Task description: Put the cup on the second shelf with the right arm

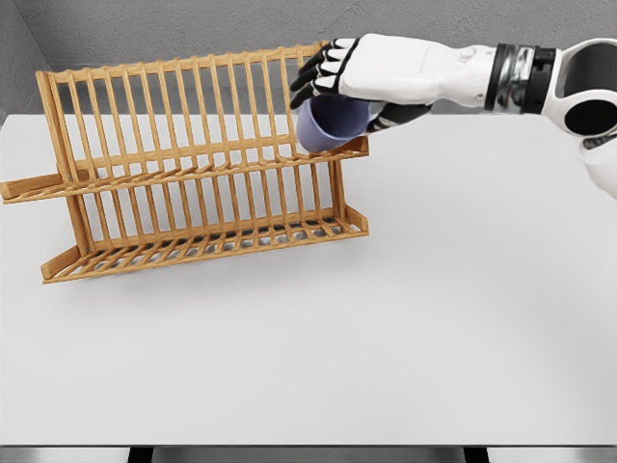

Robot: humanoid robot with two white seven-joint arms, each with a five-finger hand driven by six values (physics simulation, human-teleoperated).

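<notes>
The right hand [349,89] grips the cup [330,125] from above, at the rack's [183,164] upper shelf end. The cup looks light, rigid, smooth; best held around its wall.

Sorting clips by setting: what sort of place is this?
Likely a simulated kitchen-style test bench: a wooden dish rack on a plain white table, grey walls, and the right hand holding a cup.

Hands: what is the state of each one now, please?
Right hand: closed on the cup, at the rack's upper shelf.
Left hand: not in view.
</notes>
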